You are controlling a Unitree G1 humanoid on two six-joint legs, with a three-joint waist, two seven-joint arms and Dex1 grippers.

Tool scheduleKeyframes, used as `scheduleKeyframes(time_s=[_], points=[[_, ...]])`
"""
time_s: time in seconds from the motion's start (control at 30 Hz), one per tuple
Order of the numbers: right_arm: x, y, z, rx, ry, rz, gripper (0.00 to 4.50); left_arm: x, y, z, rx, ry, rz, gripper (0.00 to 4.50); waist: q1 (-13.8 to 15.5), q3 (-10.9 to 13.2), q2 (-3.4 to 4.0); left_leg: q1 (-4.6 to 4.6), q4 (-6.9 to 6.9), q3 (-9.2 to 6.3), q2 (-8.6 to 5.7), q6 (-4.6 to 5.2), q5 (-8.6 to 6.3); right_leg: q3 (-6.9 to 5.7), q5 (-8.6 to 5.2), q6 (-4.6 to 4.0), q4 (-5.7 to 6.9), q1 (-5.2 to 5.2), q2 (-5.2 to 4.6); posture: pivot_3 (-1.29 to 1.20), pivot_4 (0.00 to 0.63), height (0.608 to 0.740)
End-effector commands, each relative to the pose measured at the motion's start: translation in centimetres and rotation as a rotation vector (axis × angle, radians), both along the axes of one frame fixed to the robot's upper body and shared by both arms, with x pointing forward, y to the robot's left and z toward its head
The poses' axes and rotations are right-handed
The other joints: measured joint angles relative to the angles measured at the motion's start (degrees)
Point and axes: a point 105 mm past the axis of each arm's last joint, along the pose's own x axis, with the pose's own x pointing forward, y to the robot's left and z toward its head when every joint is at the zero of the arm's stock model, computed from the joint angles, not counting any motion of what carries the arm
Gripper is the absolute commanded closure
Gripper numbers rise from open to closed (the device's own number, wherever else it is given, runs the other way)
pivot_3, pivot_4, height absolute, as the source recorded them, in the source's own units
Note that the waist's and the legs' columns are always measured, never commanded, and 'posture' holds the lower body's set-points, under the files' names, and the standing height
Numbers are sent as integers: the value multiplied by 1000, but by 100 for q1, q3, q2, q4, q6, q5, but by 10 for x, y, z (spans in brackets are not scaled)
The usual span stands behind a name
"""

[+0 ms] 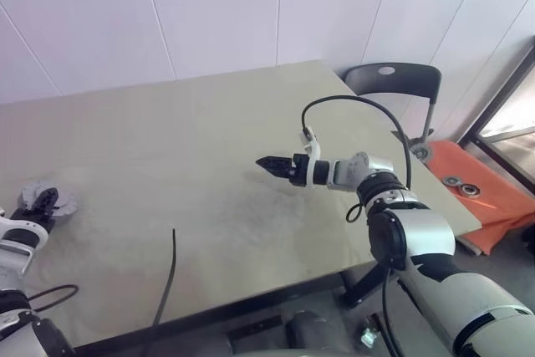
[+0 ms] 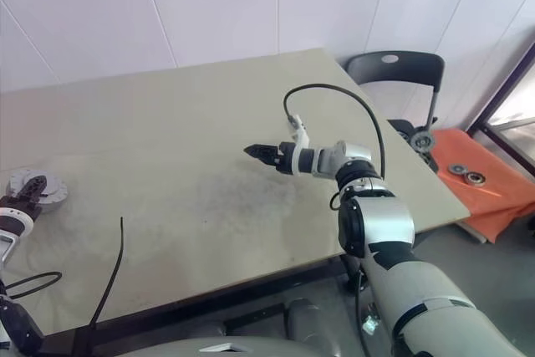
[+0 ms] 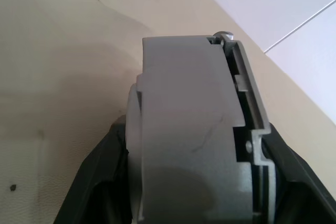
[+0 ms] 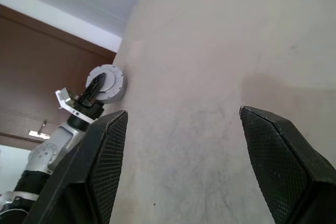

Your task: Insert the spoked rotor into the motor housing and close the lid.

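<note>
White wall panels stand behind a big tan counter. At its far left edge the left hand is clamped on a round grey metal motor housing, with one finger on each side of it. The right hand hangs over the middle of the counter, pointing left, its fingers wide apart and holding nothing. A thin black cable lies near the front edge. Off to the right are a dark chair and an orange mat with small round parts on it.
</note>
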Motion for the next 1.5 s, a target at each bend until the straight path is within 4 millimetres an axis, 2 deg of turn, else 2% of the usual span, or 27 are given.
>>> scheduleKeyframes(time_s=[0.03, 0.1, 0.33, 0.53, 0.87, 1.03, 1.1, 1.17, 1.3, 1.43, 1.5], points=[[4, 2, 8, 6, -37, -3, 946, 3, 11, 27, 77, -62, 16, 1996, -1, 0, 0, 1, 0, 0, 0, -1, 1, 0, 0, 0, 3, 0, 0, 0, 0, 740], [4, 2, 7, 3, -38, -6, 946, 4, 11, 27, 83, -59, 13, 1996, -1, 0, 0, 2, 0, 0, 0, -6, 4, 0, 0, 0, 6, 0, 0, 0, 0, 740], [5, 1, 4, -15, -34, -15, 912, -1, 16, 25, 90, -37, 27, 36, -3, 0, -1, 4, 1, 0, 0, -10, 6, 0, 0, 0, 12, 0, 0, 0, 0, 740], [4, 3, 2, -17, -33, -14, 912, -22, 30, 27, 106, -25, 60, 36, -29, -1, -1, 5, -3, 0, 0, -10, 6, 2, 0, 0, 12, -4, 0, 0, 0, 740], [1, 13, 5, 1, -43, 21, 912, -67, 50, 50, 232, 50, -4, 36, -18, 6, 10, 8, -2, 1, 0, -11, 6, 2, -1, 0, 25, -6, 1, 0, 0, 740], [0, 15, 6, -1, -56, 39, 912, -68, 53, 73, 293, 61, -57, 36, -7, 15, 25, 13, -1, 1, 0, -12, 7, 1, -3, 0, 39, -6, 1, 0, 0, 740], [0, 14, 11, -7, -77, 64, 912, -57, 43, 87, 326, 33, -117, 36, -11, 16, 26, 14, 1, 2, 0, -12, 8, 1, -4, 1, 45, -5, 1, 0, 0, 740], [-1, 11, 17, -35, -134, 120, 912, -40, 22, 104, 384, -8, -233, 36, -8, 17, 26, 17, 1, 1, 0, -13, 8, 1, -5, 4, 49, -5, 2, 0, 0, 740], [-7, 1, 34, -117, -315, 311, 912, -9, -56, 121, 540, -35, -591, 36, 4, 19, 30, 12, 4, 5, -1, -20, 12, 2, -7, 7, 50, -5, 0, 0, 0, 740], [-13, -3, 45, -212, -521, 474, 912, 5, -123, 134, 700, -145, -840, 36, -41, 17, 28, 18, -1, 8, 0, -20, 12, 5, -4, 3, 49, -5, 0, 0, 0, 740], [-15, -4, 47, -267, -621, 537, 912, 6, -148, 132, 751, -172, -953, 36, -61, 20, 32, 22, -5, 9, 1, -20, 12, 7, -4, 3, 54, -8, 3, 0, 0, 740]])
